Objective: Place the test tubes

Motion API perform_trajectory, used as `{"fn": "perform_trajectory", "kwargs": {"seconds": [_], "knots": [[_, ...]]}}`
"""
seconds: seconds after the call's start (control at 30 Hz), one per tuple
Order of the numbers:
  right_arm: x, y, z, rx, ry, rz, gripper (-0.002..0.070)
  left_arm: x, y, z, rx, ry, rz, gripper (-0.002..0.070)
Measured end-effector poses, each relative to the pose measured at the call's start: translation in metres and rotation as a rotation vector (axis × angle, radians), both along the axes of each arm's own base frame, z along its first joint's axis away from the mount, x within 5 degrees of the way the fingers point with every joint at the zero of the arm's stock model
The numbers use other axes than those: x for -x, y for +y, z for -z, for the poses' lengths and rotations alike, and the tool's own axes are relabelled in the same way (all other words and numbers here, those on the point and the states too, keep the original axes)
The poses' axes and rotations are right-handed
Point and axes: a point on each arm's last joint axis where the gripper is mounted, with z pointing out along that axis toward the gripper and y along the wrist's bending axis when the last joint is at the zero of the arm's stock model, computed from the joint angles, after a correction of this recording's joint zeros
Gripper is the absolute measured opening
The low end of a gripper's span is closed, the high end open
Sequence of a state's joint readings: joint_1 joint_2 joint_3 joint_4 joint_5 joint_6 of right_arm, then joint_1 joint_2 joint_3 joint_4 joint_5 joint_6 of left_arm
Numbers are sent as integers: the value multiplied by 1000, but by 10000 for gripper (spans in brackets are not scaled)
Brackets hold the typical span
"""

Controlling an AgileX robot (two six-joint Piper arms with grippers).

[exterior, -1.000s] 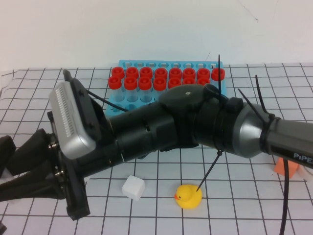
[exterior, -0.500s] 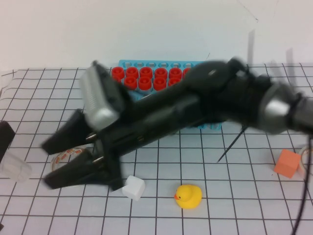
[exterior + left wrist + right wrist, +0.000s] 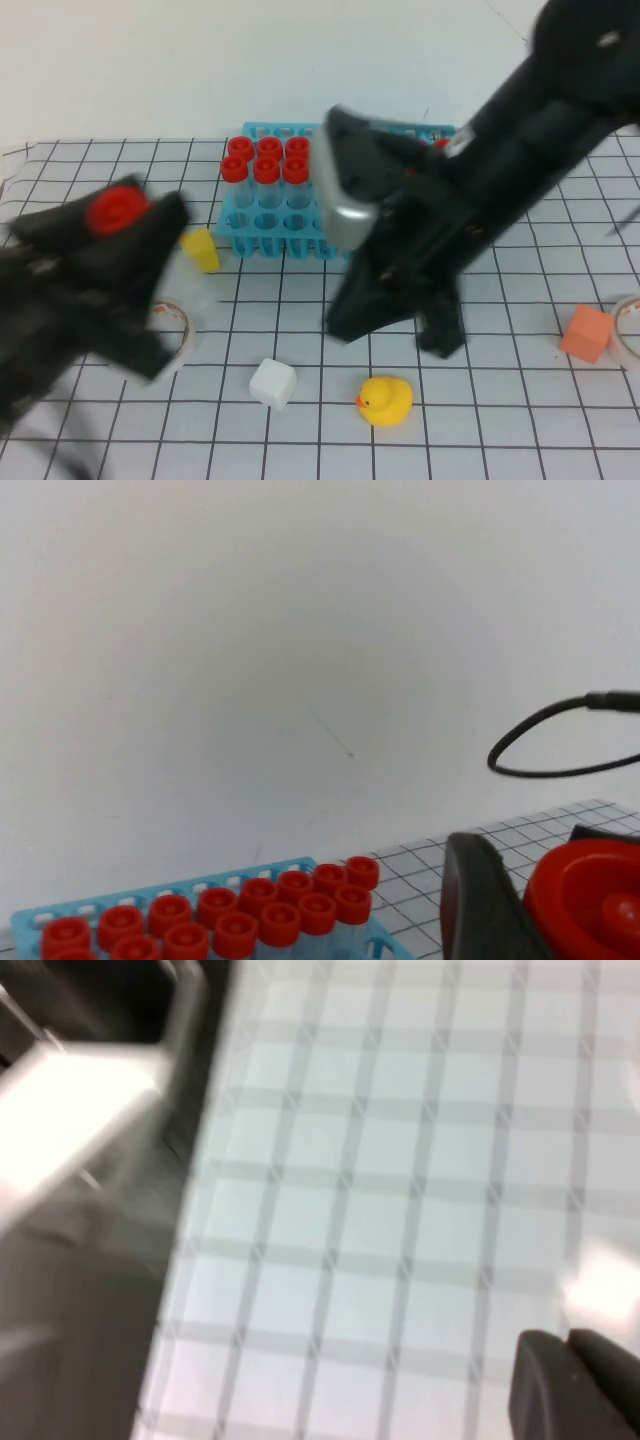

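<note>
High view: you see both arms smeared by motion over the grid table.
Left gripper: low at the table's left side, clamped on a red-capped tube; the clear body is too blurred for you to trace.
Left wrist view: the same cap sits right beside one dark finger, with the rack farther off against the white wall.
Right gripper: it reaches in from the far right, tips pressed together and holding nothing, above the table's middle, in front of the rack.
Rack: blue, at the back middle; its right half is hidden from you by the right arm.
Racked tubes: red caps, upright, in two rows at the rack's left end.
Block: yellow, just left of the rack's front corner.
Tape: a roll lying flat, partly under the left arm.
Cube: white, near the front edge.
Duck: yellow, right of the cube, apart from it.
Orange cube: at the right side, well apart from the duck.
</note>
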State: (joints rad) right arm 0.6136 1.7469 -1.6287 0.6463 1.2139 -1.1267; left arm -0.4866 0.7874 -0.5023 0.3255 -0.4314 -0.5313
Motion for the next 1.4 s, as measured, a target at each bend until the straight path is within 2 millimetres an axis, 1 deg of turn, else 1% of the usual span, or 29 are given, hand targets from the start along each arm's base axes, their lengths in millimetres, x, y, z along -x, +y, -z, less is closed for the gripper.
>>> {"fn": "perform_trajectory", "kwargs": {"seconds": [0.1, 0.17, 0.27, 0.33, 0.43, 0.57, 0.63, 0.67, 0.7, 0.9, 1.07, 1.2, 1.4], "knots": [[8, -19, -19, 87, -70, 86, 13, -26, -18, 6, 3, 1, 40, 239], [14, -31, -31, 134, -118, 144, 12, -47, -30, 9, -5, 15, 57, 239], [26, -48, -50, 158, -175, 223, 12, -78, -50, 13, -25, 27, 80, 239], [39, -61, -61, 161, -202, 267, 11, -98, -63, 15, -35, 16, 102, 239], [63, -82, -71, 159, -224, 329, 11, -121, -81, 18, -38, -40, 156, 239], [98, -108, -71, 148, -218, 382, 11, -150, -102, 26, -51, -69, 201, 239], [118, -122, -71, 116, -221, 426, 11, -164, -110, 30, -52, -72, 208, 239], [135, -135, -71, 73, -231, 472, 11, -177, -118, 36, -56, -80, 221, 239], [145, -142, -70, 46, -238, 498, 11, -183, -122, 39, -61, -85, 230, 239], [198, -181, -60, -87, -301, 575, 11, -209, -145, 49, -77, -114, 321, 239], [230, -202, -41, -185, -338, 590, 11, -230, -160, 63, -95, -135, 363, 239], [241, -210, -19, -227, -344, 624, 10, -240, -167, 73, -113, -137, 381, 239], [242, -219, 12, -191, -343, 702, 10, -251, -174, 86, -114, -129, 391, 239]]}}
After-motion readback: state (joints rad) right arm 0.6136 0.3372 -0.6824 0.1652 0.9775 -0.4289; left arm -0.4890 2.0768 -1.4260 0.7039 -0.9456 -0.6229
